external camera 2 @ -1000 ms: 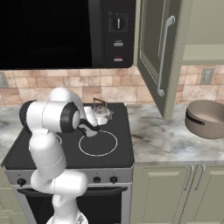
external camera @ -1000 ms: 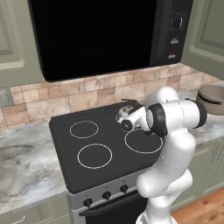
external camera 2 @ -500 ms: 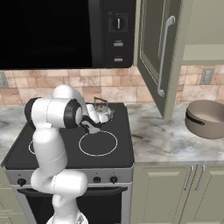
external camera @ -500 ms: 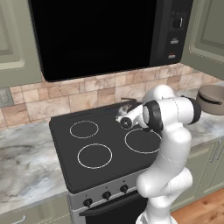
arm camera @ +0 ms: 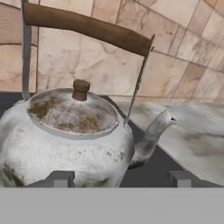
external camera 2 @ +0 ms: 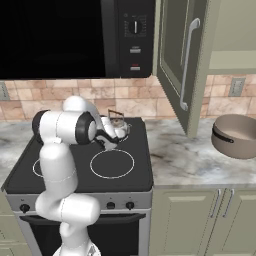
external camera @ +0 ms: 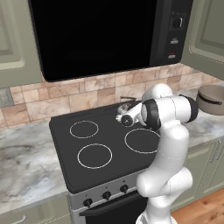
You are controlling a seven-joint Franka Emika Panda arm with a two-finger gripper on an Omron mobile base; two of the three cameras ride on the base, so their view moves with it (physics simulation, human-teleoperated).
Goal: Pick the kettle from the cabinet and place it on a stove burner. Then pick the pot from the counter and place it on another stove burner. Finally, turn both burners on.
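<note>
The silver kettle (arm camera: pixel 74 135) stands upright on the back right of the black cooktop (external camera: pixel 70 148), its wooden-grip handle arched above the lid and its spout pointing toward the counter. In the base views the kettle (external camera 2: pixel 119 127) sits just behind my hand. My gripper (arm camera: pixel 120 178) is level with its body and close in front of it, open, with the fingertips (arm camera: pixel 59 178) wide apart and nothing held. The taupe pot (external camera 2: pixel 235 136) rests on the marbled counter (external camera 2: pixel 175 160) to the right, also seen as the pot (external camera: pixel 212 98) in the left base view. The cabinet door (external camera 2: pixel 175 60) hangs open.
A black microwave (external camera: pixel 96 35) hangs low over the cooktop. The front right burner (external camera 2: pixel 112 164) and both left burners (external camera: pixel 84 129) are bare. The open cabinet door juts out over the counter between the stove and the pot. A tiled wall backs the counter.
The hand has barely shifted beside the kettle. The kettle stands in the same spot on the back right of the cooktop.
</note>
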